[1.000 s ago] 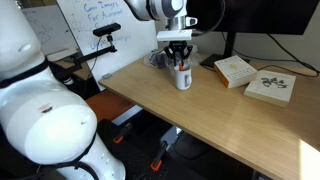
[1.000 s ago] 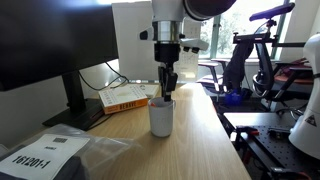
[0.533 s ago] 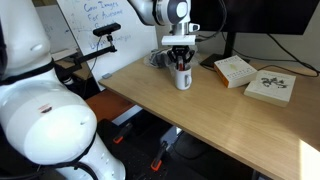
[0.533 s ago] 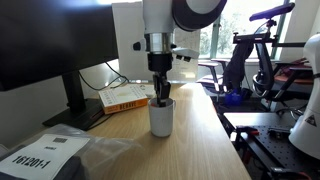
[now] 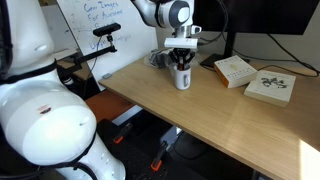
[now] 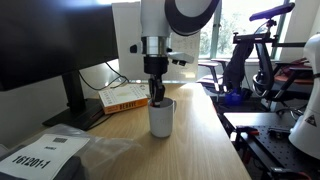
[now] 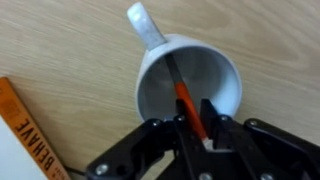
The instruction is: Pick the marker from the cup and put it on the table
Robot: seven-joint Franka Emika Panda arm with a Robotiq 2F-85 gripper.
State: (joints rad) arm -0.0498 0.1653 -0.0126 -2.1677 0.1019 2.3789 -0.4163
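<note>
A white cup (image 5: 183, 78) stands on the wooden table (image 5: 210, 105); it also shows in an exterior view (image 6: 161, 118) and in the wrist view (image 7: 190, 85). An orange-red marker (image 7: 188, 107) leans inside the cup. My gripper (image 7: 198, 128) reaches down into the cup's mouth with its two black fingers either side of the marker, closed against it. In both exterior views the gripper (image 5: 181, 62) (image 6: 157, 93) sits right over the cup and hides the marker.
Two books (image 5: 236, 70) (image 5: 271, 87) lie on the table beyond the cup, below a dark monitor (image 5: 270, 20). An orange-spined book (image 6: 125, 98) lies behind the cup. A clear plastic bag with a printed label lies near the monitor stand.
The gripper has sunk lower into the cup and its fingers have come together on the marker. The cup has stayed put.
</note>
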